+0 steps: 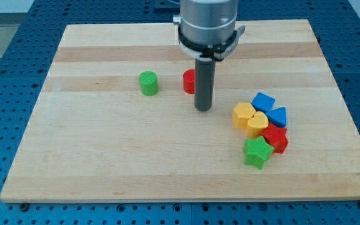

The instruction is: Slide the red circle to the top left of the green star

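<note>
The red circle [189, 81] stands near the board's middle, partly hidden behind my rod. My tip [203, 108] rests just to its lower right, close to it or touching. The green star [257, 153] lies at the lower right, at the bottom of a cluster of blocks, well below and to the right of the red circle.
A green circle [147, 83] stands left of the red circle. The cluster above the green star holds a yellow heart [243, 114], another yellow block [257, 123], a blue block [263, 100], a blue triangle [278, 116] and a red star [275, 137]. The wooden board [105, 162] lies on a blue table.
</note>
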You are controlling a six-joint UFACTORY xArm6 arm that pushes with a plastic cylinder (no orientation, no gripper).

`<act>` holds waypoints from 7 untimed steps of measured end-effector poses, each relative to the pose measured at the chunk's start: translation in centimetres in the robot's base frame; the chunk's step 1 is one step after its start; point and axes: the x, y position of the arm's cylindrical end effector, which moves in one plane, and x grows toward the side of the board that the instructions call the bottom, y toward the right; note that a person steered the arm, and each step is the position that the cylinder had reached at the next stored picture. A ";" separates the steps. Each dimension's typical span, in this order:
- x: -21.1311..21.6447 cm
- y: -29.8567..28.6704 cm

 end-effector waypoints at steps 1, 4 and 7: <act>-4.2 4.0; -3.9 -2.1; -2.0 -3.2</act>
